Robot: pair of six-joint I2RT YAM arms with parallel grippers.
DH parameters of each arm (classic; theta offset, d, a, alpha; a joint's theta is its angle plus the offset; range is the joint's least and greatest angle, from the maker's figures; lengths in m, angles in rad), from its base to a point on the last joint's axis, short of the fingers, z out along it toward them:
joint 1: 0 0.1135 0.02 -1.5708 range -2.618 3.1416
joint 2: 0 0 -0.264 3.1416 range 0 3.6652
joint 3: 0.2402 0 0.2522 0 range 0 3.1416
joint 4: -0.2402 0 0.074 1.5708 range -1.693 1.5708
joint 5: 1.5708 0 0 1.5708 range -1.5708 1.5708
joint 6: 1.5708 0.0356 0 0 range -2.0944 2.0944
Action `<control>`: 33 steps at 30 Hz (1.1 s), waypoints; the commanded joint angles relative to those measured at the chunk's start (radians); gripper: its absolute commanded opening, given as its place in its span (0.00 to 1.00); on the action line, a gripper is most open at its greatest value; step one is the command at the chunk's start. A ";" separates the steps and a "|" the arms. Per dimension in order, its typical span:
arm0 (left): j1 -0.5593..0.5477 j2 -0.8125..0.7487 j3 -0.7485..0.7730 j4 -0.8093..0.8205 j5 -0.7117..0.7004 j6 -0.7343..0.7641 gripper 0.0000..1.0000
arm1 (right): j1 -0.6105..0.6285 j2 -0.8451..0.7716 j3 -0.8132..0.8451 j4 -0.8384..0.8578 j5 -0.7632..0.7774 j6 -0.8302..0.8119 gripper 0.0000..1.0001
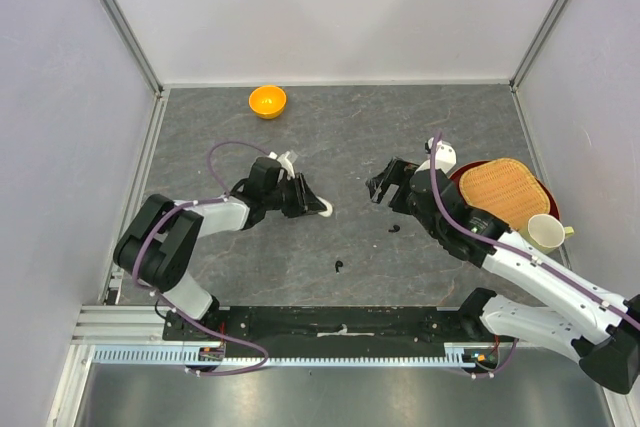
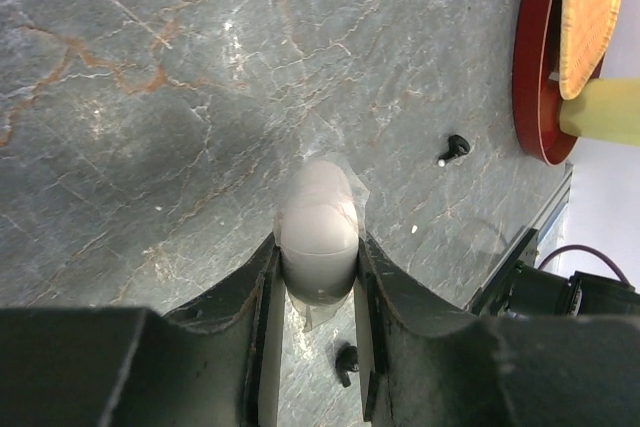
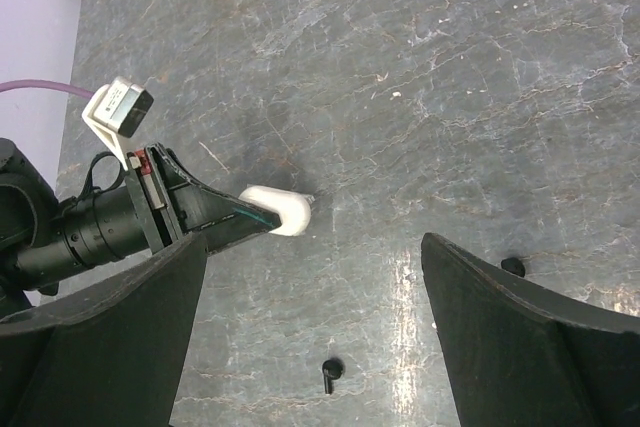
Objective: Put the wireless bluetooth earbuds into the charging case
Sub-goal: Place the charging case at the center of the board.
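- The left tool sits just left of centre in the top view, closed tight on a white, rounded charging case.
- In the left wrist view the case is pinched between the two dark fingers at lower centre. Its rounded end sticks out past the fingertips over the grey table. Whether it touches the table cannot be told.
- A faint seam crosses the case; whether its lid is open cannot be told.
- The right tool is right of centre in the top view, its jaws spread wide and holding nothing. It faces the case from the right, with bare table between them.
- In the right wrist view the case lies at centre left, between and above that tool's two fingers and touching neither.
- The first black earbud lies on the table just below the right tool in the top view. In the right wrist view it is close to the outer edge of the finger at lower right.
- The second black earbud lies lower, near bottom centre, below and to the right of the case and apart from both tools.
- An orange bowl stands at upper centre, well away from the case.
- A red plate with a woven mat and a cup stands at the right.
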 commanded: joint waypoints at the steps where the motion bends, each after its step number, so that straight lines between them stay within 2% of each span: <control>1: 0.011 0.021 0.021 0.057 -0.009 -0.063 0.14 | -0.008 0.012 0.003 0.002 -0.013 0.000 0.94; 11: 0.031 0.047 -0.011 0.107 0.013 -0.081 0.31 | -0.019 0.037 0.015 0.004 -0.041 -0.008 0.94; 17: 0.034 0.060 -0.020 0.098 0.009 -0.072 0.35 | -0.030 0.032 0.010 0.002 -0.052 -0.010 0.94; 21: 0.034 0.070 -0.018 0.086 0.003 -0.066 0.36 | -0.034 0.027 0.006 0.001 -0.067 -0.011 0.94; 33: 0.034 0.045 0.015 -0.081 -0.073 0.025 0.38 | -0.054 -0.017 -0.004 0.001 -0.099 -0.039 0.95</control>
